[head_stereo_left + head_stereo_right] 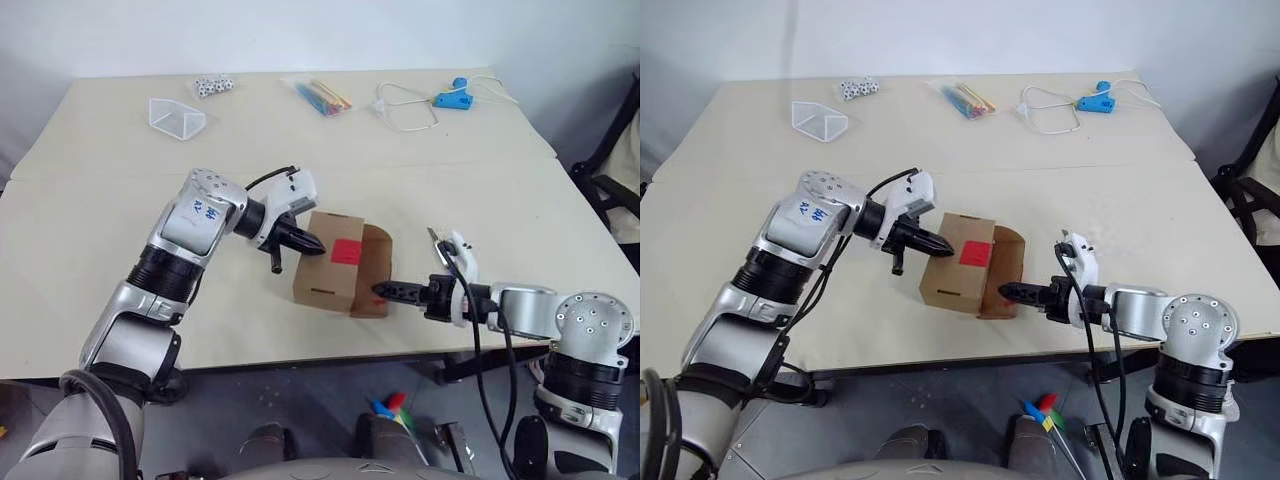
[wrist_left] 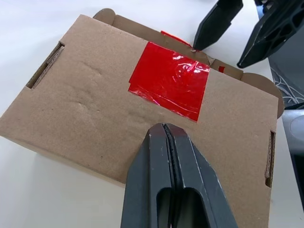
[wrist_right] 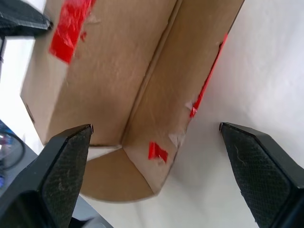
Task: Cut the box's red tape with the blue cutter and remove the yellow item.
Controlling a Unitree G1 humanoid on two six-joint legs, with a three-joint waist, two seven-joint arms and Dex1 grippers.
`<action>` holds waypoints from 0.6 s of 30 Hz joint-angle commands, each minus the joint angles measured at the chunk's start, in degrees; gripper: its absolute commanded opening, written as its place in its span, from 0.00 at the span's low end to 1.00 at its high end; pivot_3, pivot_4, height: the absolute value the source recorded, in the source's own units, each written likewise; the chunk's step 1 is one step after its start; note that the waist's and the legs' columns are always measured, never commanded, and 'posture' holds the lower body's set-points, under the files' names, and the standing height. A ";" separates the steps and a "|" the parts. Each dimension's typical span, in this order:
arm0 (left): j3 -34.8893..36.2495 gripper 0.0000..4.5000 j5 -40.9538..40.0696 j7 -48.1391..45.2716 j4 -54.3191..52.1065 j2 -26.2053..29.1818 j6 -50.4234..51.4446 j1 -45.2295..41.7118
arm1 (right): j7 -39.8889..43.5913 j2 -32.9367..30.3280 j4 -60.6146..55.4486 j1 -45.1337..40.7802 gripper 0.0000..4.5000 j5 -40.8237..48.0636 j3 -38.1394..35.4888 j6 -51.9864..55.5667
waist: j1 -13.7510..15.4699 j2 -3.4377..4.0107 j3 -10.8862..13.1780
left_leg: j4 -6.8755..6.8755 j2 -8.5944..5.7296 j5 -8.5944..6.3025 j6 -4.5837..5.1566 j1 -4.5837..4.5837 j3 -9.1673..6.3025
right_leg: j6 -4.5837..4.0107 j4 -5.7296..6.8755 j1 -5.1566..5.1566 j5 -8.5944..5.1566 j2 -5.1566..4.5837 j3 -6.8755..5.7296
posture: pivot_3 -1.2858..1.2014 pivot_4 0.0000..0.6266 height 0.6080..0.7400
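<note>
Pale counter point(image 1: 120, 290) from my head view: small brown cardboard box point(image 1: 322, 270) sits mid-front, flap open. My left hand point(image 2: 167, 135), pinched shut and empty, rests above its red tape point(image 2: 170, 80). My right hand point(image 3: 156, 147) gapes wide at the flap. I guess it's light and bendy; I'd hold its stiff edges.

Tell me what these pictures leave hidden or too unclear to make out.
- The inside of the box: in both head views its walls and open flap hide whatever it holds; the right wrist view shows the flap, not the contents.
- The left end effector tip: whether it touches the box top cannot be told.
- The small white pieces at the table's far edge: too small to identify.
</note>
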 commanded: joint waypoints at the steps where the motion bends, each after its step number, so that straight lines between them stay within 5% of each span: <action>1: -1.94 0.00 0.20 0.11 -2.04 1.53 2.57 2.13 | 0.60 1.37 1.07 -0.33 0.99 -0.36 0.59 0.35 | -0.18 0.00 0.00 | 0.00 0.02 0.00 0.00 0.01 -0.03 | 0.00 0.01 0.00 0.00 0.01 0.02 | 0.52 0.24 1.00; 18: -2.66 0.00 -0.62 0.89 -3.04 0.99 3.25 1.82 | 11.93 -2.06 13.84 -8.17 0.99 -12.74 9.47 -9.43 | -1.03 0.01 0.00 | 0.03 -0.01 0.00 0.00 0.04 -0.04 | 0.00 0.04 0.01 0.00 0.00 0.11 | 0.52 0.24 1.00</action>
